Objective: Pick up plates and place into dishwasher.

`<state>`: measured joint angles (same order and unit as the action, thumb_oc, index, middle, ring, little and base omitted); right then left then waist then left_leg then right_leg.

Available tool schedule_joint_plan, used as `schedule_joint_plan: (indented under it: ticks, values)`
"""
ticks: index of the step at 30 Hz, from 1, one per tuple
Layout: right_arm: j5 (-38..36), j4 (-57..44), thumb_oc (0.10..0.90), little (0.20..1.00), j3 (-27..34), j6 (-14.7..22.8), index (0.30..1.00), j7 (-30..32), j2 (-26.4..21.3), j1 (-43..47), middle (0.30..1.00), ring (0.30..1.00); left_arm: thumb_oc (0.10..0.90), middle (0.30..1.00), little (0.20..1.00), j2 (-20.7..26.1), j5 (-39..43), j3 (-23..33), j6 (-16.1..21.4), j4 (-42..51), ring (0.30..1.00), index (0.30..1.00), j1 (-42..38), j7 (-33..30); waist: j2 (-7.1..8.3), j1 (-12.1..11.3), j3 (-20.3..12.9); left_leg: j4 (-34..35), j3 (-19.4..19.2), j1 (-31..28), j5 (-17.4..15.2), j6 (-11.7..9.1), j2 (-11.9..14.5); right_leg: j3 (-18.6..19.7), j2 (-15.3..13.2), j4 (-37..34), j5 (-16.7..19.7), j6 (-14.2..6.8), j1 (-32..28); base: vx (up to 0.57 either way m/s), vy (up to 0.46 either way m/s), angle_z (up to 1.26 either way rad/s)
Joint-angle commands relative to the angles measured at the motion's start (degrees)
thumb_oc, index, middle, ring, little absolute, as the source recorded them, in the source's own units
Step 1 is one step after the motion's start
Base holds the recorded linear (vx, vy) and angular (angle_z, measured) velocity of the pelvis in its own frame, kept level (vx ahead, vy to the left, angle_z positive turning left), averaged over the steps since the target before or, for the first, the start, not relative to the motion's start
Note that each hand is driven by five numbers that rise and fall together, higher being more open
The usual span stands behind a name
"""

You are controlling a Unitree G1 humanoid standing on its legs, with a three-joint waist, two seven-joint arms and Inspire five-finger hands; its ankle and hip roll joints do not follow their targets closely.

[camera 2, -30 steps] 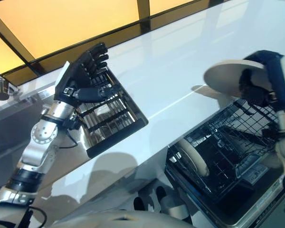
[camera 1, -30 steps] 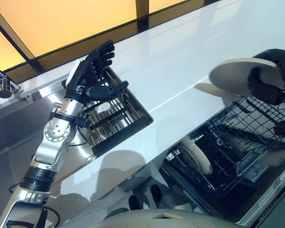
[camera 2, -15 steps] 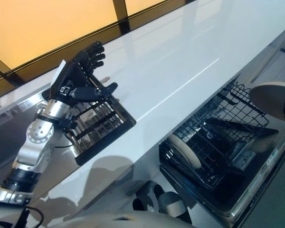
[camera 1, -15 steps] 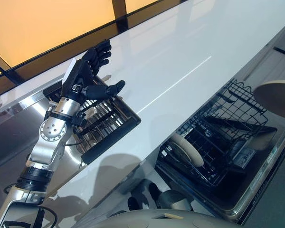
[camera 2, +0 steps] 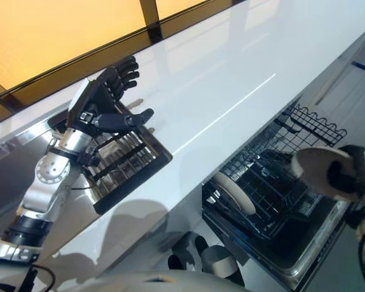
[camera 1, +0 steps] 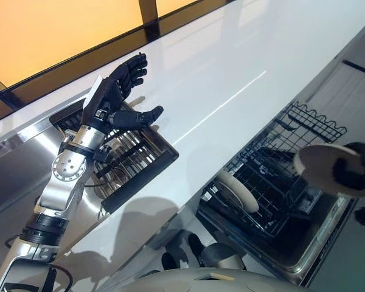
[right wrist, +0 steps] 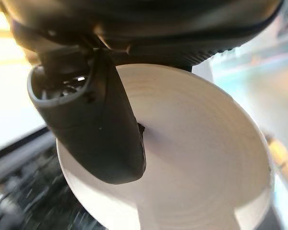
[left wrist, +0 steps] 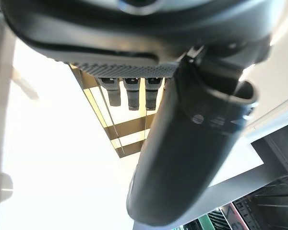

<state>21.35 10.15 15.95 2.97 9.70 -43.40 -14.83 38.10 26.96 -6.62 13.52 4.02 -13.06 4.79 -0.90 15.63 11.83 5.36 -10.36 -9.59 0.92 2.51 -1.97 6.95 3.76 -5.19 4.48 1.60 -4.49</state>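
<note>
Right wrist view, nearest of all, has the right hand [right wrist: 93, 120] with its thumb pressed across the face of a pale round plate [right wrist: 192, 158], which is pinched between the thumb and the fingers behind it. From the head camera that same plate [camera 1: 322, 167] hangs in the hand [camera 1: 353, 177] at the right edge, above the open dishwasher [camera 1: 304, 255], over the right part of its pulled-out black wire rack [camera 1: 274, 182] and not touching the wires. A second plate [camera 1: 238, 190] already stands on edge in the left part of the rack, leaning between the tines. Dark shapes lie deeper in the rack, too unclear to name. Above and behind the rack runs the long white counter [camera 1: 231, 73], crossing the view from lower left to upper right. Further left, the left hand [camera 1: 112, 97] is raised near the counter's far edge, fingers straight and spread with the thumb [camera 1: 137, 115] sticking out to the side, holding nothing; its own wrist view shows the thumb [left wrist: 192, 143] long and extended with the fingertips [left wrist: 129, 93] in a relaxed row. Just below that hand sits a dark slatted drying rack [camera 1: 134, 158] set into the steel sink area [camera 1: 24, 164]. Beyond the counter's far edge a dark frame borders orange-lit panels [camera 1: 61, 24].
</note>
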Motion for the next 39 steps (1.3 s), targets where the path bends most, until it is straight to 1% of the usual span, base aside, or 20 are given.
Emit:
schedule_joint_plan:
  ticks: [1,4,7,8,9,10,14,15,19,22,24,27,33,36,39]
  values:
    - [-1.6,0.8,0.1,0.2,4.5,-0.6,0.3,5.4,-4.5,7.3,0.3,0.3,0.8,0.9,0.9,1.4,0.7,-1.4,4.0,4.4,0.9,0.9,-6.4,-1.1,1.13,-1.6,-5.7,-0.4,-0.2,0.0,-3.0,-0.8,0.5,-4.9,-0.8,4.1,-3.0,-7.1,0.8,0.0,-0.015,0.07]
    - [-0.9,5.1,0.1,0.2,0.6,-2.6,0.3,7.2,-4.5,10.5,0.3,0.3,0.8,0.9,0.9,0.9,0.7,-2.6,4.3,4.9,0.9,0.9,-6.7,-1.2,0.95,-2.8,-5.6,-0.4,0.2,0.1,-3.1,-0.9,0.5,-5.4,-0.9,3.8,-3.0,-7.1,0.5,0.0,-0.01,0.07]
    - [-1.1,7.6,0.1,0.2,-1.1,-3.4,0.3,8.0,-4.8,12.1,0.3,0.3,0.8,0.9,0.9,1.0,0.7,-3.0,4.4,5.4,0.9,0.9,-6.7,-1.2,0.86,-3.3,-5.4,-0.4,0.4,0.1,-3.1,-0.9,0.5,-5.6,-1.0,3.6,-3.0,-7.0,0.3,0.0,-0.015,0.12]
    - [-1.1,9.8,0.1,0.2,-2.7,-4.1,0.3,9.2,-5.1,13.6,0.3,0.3,0.8,0.9,0.9,1.0,0.7,-3.7,4.1,5.7,0.9,0.9,-7.1,-1.3,0.79,-3.9,-5.4,-0.4,0.6,0.0,-3.1,-0.8,0.5,-5.9,-1.1,3.6,-3.1,-6.9,0.2,-0.01,-0.02,0.08]
    - [-1.0,10.2,0.1,0.2,-3.0,-4.2,0.3,9.4,-5.2,14.0,0.3,0.3,0.8,0.9,0.9,1.0,0.7,-3.9,4.1,5.8,0.9,0.9,-7.2,-1.4,0.78,-3.9,-5.3,-0.4,0.6,0.0,-3.1,-0.8,0.5,-5.9,-1.1,3.6,-3.1,-6.9,0.2,-0.01,-0.041,0.07]
    - [-0.6,12.5,0.1,0.2,-4.6,-5.1,0.3,10.4,-5.7,15.9,0.3,0.3,0.8,0.9,0.9,1.0,0.8,-4.7,4.0,6.1,0.9,0.9,-7.8,-1.5,0.68,-4.6,-5.2,-0.4,0.9,0.0,-3.2,-0.8,0.5,-6.2,-1.2,3.7,-3.1,-6.9,0.1,-0.01,-0.028,0.05]
    - [1.1,16.0,0.1,0.2,-7.1,-6.7,0.3,11.3,-6.7,18.6,0.3,0.3,0.8,0.9,0.9,1.2,1.2,-5.5,4.3,6.4,0.9,0.9,-8.6,-1.9,0.45,-5.4,-5.0,-0.4,1.4,0.1,-3.2,-0.8,0.3,-6.6,-1.4,3.7,-3.2,-6.8,0.0,-0.01,-0.026,0.06]
    - [0.8,18.6,0.1,0.2,-8.5,-7.2,0.3,11.9,-7.2,19.8,0.3,0.3,0.8,0.9,0.9,1.3,1.5,-5.9,4.6,6.5,0.9,0.9,-8.8,-2.0,0.31,-5.8,-4.9,-0.4,1.6,0.1,-3.2,-0.9,0.3,-6.9,-1.5,3.6,-3.3,-6.8,-0.2,0.0,-0.013,0.07]
    - [-0.2,23.0,0.1,0.2,-10.5,-7.1,0.3,12.5,-7.0,21.9,0.3,0.3,0.8,0.9,0.9,1.2,1.9,-6.1,4.7,6.9,0.9,0.9,-8.9,-2.0,-0.01,-6.5,-4.8,-0.4,1.9,0.1,-3.3,-1.0,0.3,-7.4,-1.7,3.4,-3.3,-6.7,-0.5,0.0,-0.02,0.08]
    - [-2.8,25.8,0.1,0.2,-12.6,-6.9,0.3,12.0,-6.1,23.7,0.3,0.3,0.8,0.9,0.9,0.8,2.3,-6.3,4.5,7.2,0.9,0.9,-9.1,-1.9,-0.23,-7.1,-4.8,-0.4,2.2,0.1,-3.3,-1.0,0.3,-7.8,-1.9,3.3,-3.5,-6.6,-0.6,0.0,-0.006,0.01]
    - [-5.4,27.7,0.1,0.2,-14.3,-6.8,0.3,11.8,-4.6,25.2,0.3,0.3,0.8,0.9,0.9,0.6,2.6,-6.7,4.1,7.4,0.9,0.9,-9.5,-1.8,-0.53,-7.5,-4.7,-0.4,2.3,0.0,-3.3,-1.0,0.4,-8.2,-2.1,3.3,-3.6,-6.5,-0.8,0.0,-0.006,0.02]
    - [-6.6,29.3,0.1,0.2,-15.9,-6.4,0.3,11.6,-3.4,26.8,0.3,0.3,0.8,0.9,0.9,0.0,2.4,-7.3,4.2,7.2,0.9,0.9,-10.0,-1.6,-0.85,-7.8,-4.5,-0.5,2.5,-0.1,-3.3,-1.0,0.3,-8.5,-2.2,3.2,-3.6,-6.4,-1.0,0.0,-0.008,0.06]
    - [-5.7,35.4,0.1,0.2,-20.1,-5.6,0.3,10.1,-0.8,30.7,0.3,0.3,0.8,0.9,0.9,-0.5,3.4,-8.0,4.3,7.3,0.9,0.9,-11.2,-2.0,-1.8,-8.7,-4.4,-0.6,2.7,-0.3,-3.4,-1.1,0.3,-9.1,-2.5,3.4,-4.0,-6.2,-1.4,0.0,0.001,0.07]
    - [-4.5,39.9,0.1,0.2,-22.4,-4.2,0.3,8.7,0.6,32.0,0.3,0.3,0.8,0.9,0.9,-1.0,3.8,-8.2,4.7,7.8,0.9,0.9,-11.2,-2.2,-2.4,-9.4,-4.4,-0.7,2.9,-0.5,-3.5,-1.2,0.3,-9.7,-2.8,3.3,-4.2,-6.2,-1.8,0.0,0.0,0.0]
    - [-4.1,41.2,0.1,0.2,-24.2,-3.7,0.3,8.2,1.3,33.1,0.3,0.3,0.8,0.9,0.9,-1.3,4.0,-8.5,4.6,8.4,0.9,0.9,-11.2,-2.6,-2.71,-9.8,-4.3,-0.7,3.2,-0.6,-3.5,-1.2,0.2,-10.1,-3.0,3.2,-4.3,-6.1,-2.1,0.01,0.011,0.04]
